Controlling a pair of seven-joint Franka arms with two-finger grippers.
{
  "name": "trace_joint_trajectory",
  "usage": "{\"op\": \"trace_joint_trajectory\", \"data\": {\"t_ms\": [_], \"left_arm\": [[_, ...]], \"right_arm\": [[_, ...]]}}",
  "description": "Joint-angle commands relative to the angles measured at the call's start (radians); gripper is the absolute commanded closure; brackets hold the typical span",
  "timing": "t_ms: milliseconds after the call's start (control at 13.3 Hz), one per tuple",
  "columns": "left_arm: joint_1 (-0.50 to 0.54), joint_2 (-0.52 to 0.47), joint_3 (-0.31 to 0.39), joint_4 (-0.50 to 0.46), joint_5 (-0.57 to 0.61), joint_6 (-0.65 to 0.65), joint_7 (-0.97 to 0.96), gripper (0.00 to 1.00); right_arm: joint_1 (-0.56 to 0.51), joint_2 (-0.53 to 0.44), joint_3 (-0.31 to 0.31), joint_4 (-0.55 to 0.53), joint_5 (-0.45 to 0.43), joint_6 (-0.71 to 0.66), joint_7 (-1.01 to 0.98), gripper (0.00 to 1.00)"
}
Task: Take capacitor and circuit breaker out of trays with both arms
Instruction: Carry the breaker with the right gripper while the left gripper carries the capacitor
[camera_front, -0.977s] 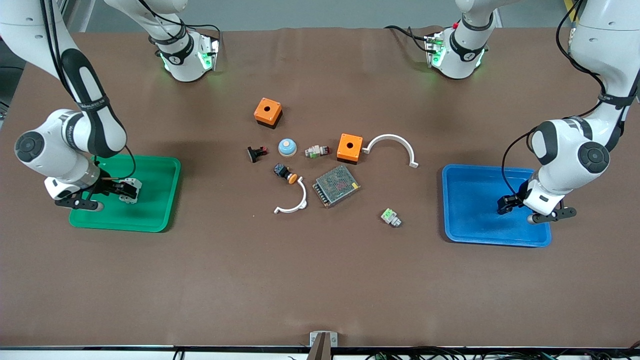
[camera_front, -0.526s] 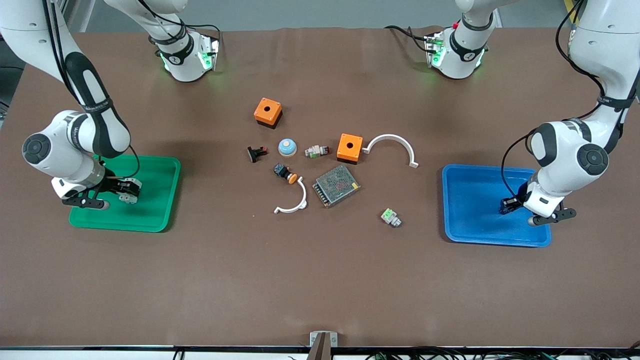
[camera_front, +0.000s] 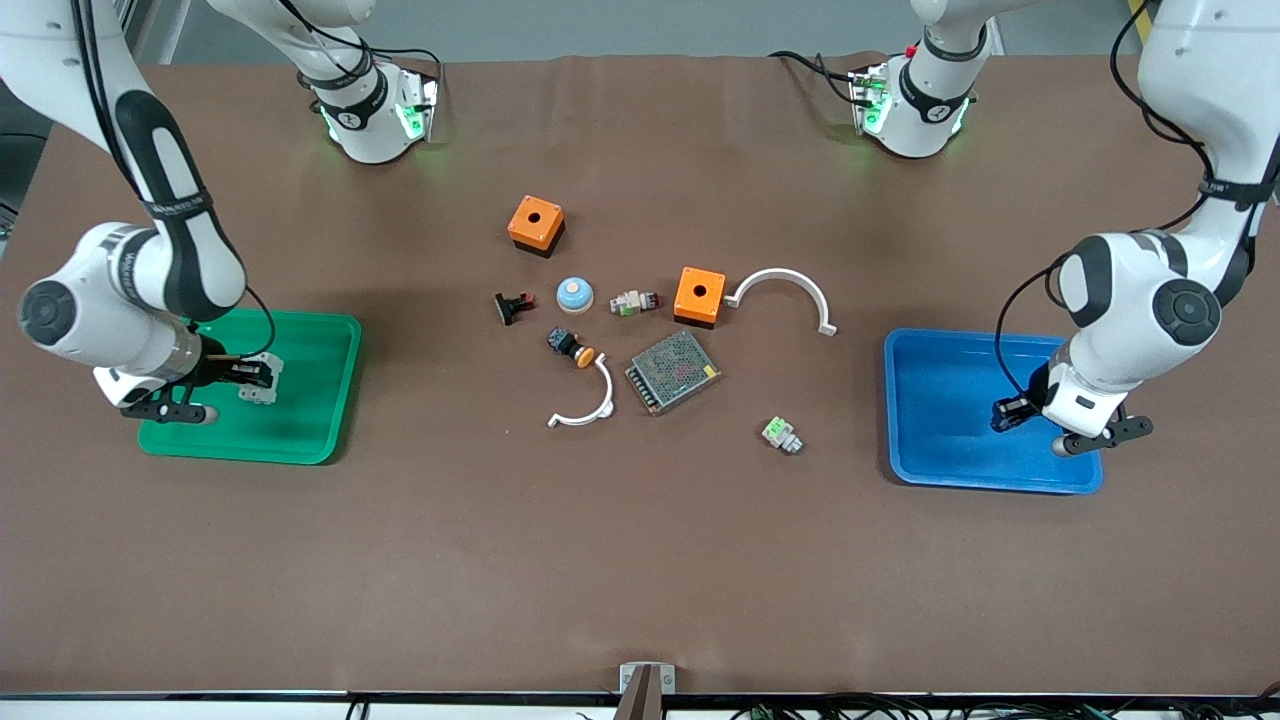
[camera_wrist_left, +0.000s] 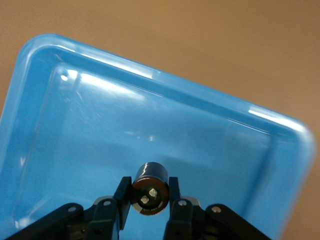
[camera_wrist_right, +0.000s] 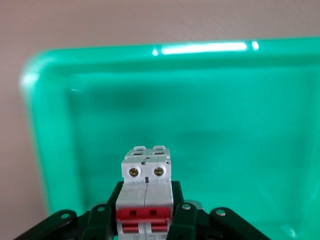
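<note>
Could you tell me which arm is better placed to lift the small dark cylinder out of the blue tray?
Left. The left tool is shut on the small dark cylindrical capacitor over the blue plastic tray; the right tool holds the white circuit breaker over the green tray.

Orange boxes (camera_front: 536, 224), power supply (camera_front: 673, 371), white arcs (camera_front: 783, 294) mid-table.

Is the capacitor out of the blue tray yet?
Not yet. The capacitor is pinched in the left gripper, over the blue tray.
</note>
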Motion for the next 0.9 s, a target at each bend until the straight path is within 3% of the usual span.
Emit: {"op": "trace_joint_trajectory", "data": {"t_ms": [0,226,451,827], "left_arm": [[-0.004,-0.081,-0.09,-0.041,0.019,-0.085,-0.165,0.99],[-0.024,-0.076,-0.222,-0.064,0.022,-0.085,-0.415,0.99],[-0.172,-0.04,-0.228,-0.061,0.042,-0.082,-0.671,0.99],[-0.292,0.065,-0.23,-0.052,0.174,-0.033,-1.018,0.99]], "right_arm": [[0.101,-0.056,0.007,0.055,0.028,-0.108,0.135,1.0],[0.281,-0.047,0.007,0.08,0.033,-0.089,0.361,1.0],[0.439,-0.01,0.005,0.091,0.08,0.004,0.516,1.0],[0.605,0.14,0.003,0.123,0.077,0.167,0.634,1.0]]}}
